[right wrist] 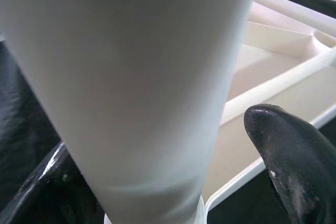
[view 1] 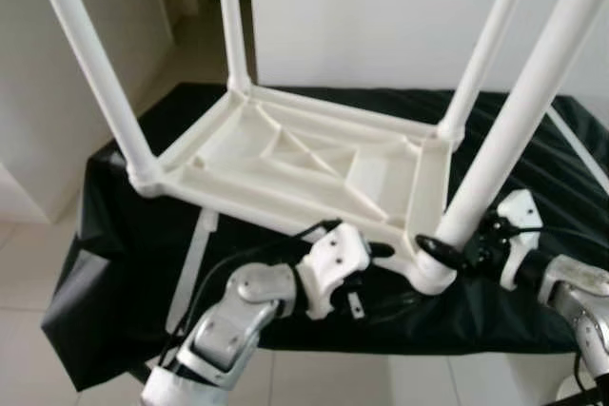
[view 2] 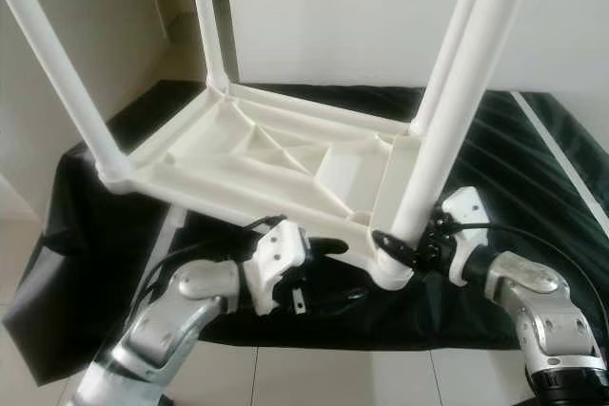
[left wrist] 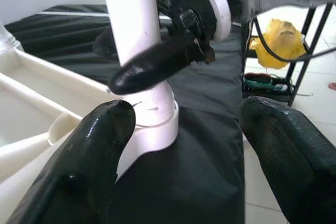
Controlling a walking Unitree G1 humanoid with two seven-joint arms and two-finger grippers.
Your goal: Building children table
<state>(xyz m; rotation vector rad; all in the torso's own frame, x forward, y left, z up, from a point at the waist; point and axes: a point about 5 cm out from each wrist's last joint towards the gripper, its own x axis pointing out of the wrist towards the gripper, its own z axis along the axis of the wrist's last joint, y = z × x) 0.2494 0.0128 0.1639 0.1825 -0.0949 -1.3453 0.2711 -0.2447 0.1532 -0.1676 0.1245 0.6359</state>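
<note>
**Little white table lies upside down with its legs in the air**

The white table top (view 1: 304,164) lies flat and upside down on a black cloth (view 1: 114,235) that covers a stand. Four white legs poke up from its corners. The near right leg (view 1: 528,111) sits in its corner socket (view 1: 430,273), close to the robot.

The right gripper (view 1: 447,252) is open around this leg just above the socket, one black finger on each side.

The left gripper (view 1: 376,259) is near the same corner, beside the table's front edge. Its two fingers (left wrist: 89,150) are spread apart and grasp nothing. One fingertip seems to touch the socket, but it is hard to be sure.

A yellow thing (left wrist: 283,38) sits on a rack behind
</note>
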